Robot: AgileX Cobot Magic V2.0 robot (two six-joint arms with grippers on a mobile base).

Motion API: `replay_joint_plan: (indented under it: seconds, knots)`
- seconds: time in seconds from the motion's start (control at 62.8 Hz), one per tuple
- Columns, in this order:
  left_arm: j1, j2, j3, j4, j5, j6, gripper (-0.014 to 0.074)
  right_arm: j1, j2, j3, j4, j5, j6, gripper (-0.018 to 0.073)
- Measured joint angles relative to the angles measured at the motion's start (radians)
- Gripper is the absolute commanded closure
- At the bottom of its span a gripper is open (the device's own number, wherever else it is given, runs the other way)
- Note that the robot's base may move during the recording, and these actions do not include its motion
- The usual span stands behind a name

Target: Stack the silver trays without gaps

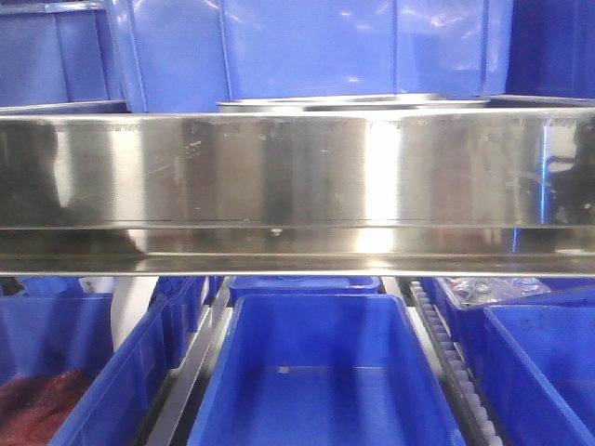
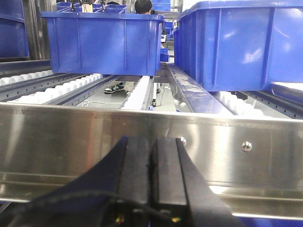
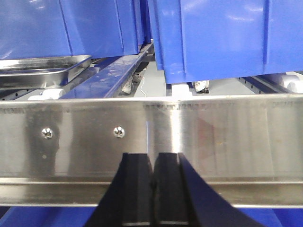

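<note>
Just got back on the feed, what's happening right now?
Nothing is being handled yet. Both arms sit low in front of the steel shelf rail, and the left gripper and right gripper are shut and empty. The silver trays lie on the shelf behind the rail, at the upper left of the right wrist view, next to the blue bins. Neither gripper touches them. Whether they sit nested flush cannot be told from here.
</note>
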Motion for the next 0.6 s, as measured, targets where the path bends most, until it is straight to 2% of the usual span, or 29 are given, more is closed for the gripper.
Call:
replay_joint_plan:
  seconds: [0.605]
  knots:
    - [0.000, 0.000, 0.000, 0.000, 0.000, 0.000, 0.0644, 0.000, 0.000, 0.000, 0.000, 0.000, 0.000, 0.0510]
